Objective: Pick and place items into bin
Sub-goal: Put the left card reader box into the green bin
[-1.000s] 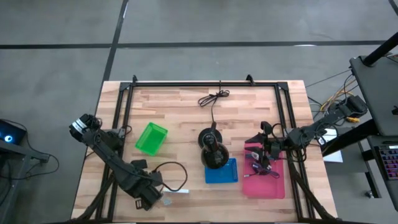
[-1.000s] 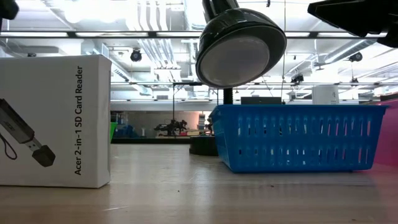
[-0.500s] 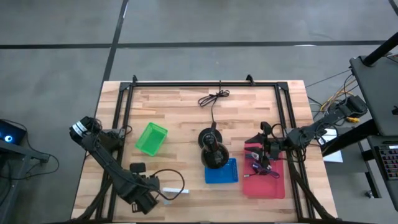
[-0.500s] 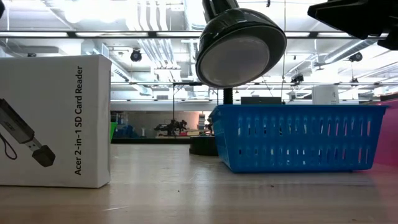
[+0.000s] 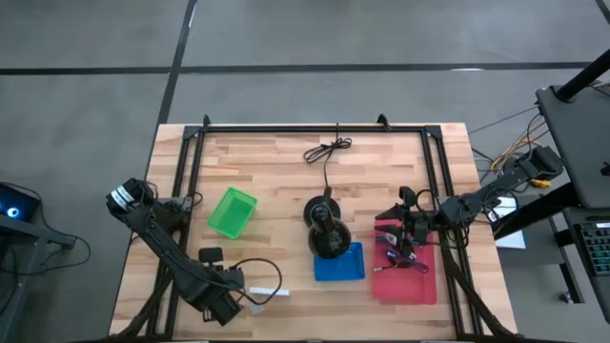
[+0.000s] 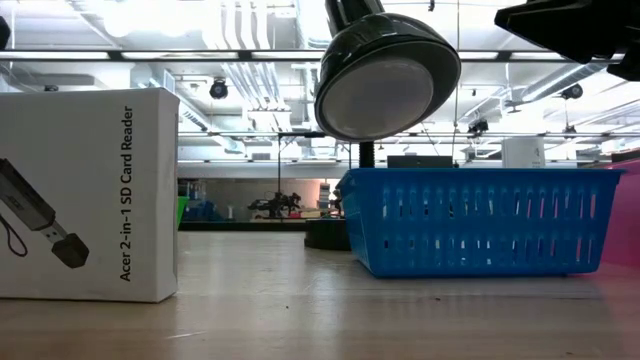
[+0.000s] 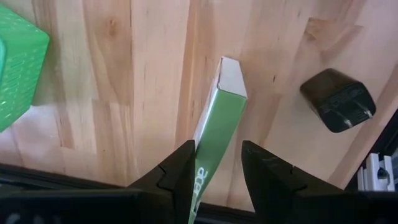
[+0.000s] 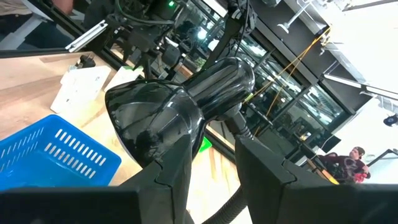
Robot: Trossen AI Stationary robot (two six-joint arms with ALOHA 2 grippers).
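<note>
Left gripper (image 5: pixel 229 303) is low at the near-left part of the surface (image 5: pixel 276 181), over the white-and-green box (image 5: pixel 268 292) — in the left wrist view the box (image 7: pixel 219 118) stands on its narrow edge with its near end running down between the two fingers (image 7: pixel 180 171), which sit either side of it with a small gap; can't tell if they actually grip it, so call it spread around the box, not clenched. A black plug adapter (image 7: pixel 339 99) lies on the wood just beside the box, apart from it, and a corner of the green bin (image 7: pixel 15 74) shows farther off. From above the green bin (image 5: pixel 232 211) sits on the left half, well apart from the box. In the low view the box (image 6: pixel 88 195) rests on the wood, printed "Acer 2-in-1 SD Card Reader". Right gripper (image 5: pixel 396 229) hangs at the far edge of the pink bin (image 5: pixel 405 283), fingers (image 8: pixel 171 180) apart with nothing between them — released. A tangle of purple and dark oddments (image 5: pixel 400 255) lies in the pink bin's far end, under that gripper. Blue bin (image 5: pixel 339 262) sits just left of the pink one, beside the black desk lamp (image 5: pixel 327 232), whose cord (image 5: pixel 327 152) runs to the far edge.
</note>
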